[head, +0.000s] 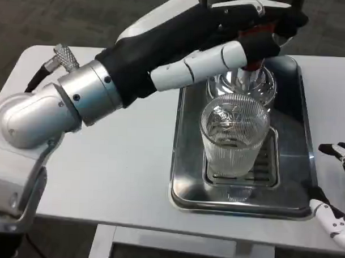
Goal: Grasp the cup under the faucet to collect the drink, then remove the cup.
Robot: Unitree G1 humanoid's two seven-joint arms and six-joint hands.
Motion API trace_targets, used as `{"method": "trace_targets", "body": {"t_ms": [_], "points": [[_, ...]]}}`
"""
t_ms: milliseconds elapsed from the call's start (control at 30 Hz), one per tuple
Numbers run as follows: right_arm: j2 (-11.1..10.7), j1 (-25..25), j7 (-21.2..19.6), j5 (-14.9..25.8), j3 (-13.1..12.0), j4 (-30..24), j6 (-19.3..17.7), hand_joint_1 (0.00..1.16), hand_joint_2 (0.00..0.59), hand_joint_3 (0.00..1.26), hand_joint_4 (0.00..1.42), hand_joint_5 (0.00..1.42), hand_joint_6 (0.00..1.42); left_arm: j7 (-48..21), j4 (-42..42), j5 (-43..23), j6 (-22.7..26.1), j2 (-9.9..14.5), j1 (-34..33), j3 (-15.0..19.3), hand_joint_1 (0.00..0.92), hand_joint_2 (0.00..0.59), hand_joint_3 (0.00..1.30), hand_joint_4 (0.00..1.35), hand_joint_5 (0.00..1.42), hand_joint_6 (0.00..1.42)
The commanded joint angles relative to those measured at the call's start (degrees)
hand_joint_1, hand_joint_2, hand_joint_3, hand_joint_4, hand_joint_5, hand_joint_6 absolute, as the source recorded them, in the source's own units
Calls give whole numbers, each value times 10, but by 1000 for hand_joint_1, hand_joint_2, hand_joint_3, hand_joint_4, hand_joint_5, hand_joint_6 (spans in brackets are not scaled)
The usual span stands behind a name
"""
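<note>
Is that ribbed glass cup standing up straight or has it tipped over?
Upright. The cup stands on the drip grate of the metal tray, its open mouth facing up below the faucet.

White table (120, 167), corners rounded, over a dark floor (63, 17). Directly on it, toward the right side: a shallow steel tray (185, 163), shiny, rectangular, raised rim, long side running away from the robot. Its near rim sits close to the table's front edge.

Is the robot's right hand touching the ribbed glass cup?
Apart. In the head view, the right hand sits at the picture's right edge, beyond the metal tray's rim, while the cup stands on the tray's grate with bare tray between them.
</note>
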Motion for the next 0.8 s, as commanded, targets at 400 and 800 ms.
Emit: {"method": "trace_targets", "body": {"t_ms": [400,800], "points": [[-1,3,-4,9,-1,-9,9,396,476,146,54,50,113,-12,18,72,-84,29,16,-26,0,101,229,166,268,244],[-3,3,-2,12,-2,-11,14,396,476,146,54,50,113,-5,43,122,-136,42,16,-47,0,85,157,76,187,186]]}}
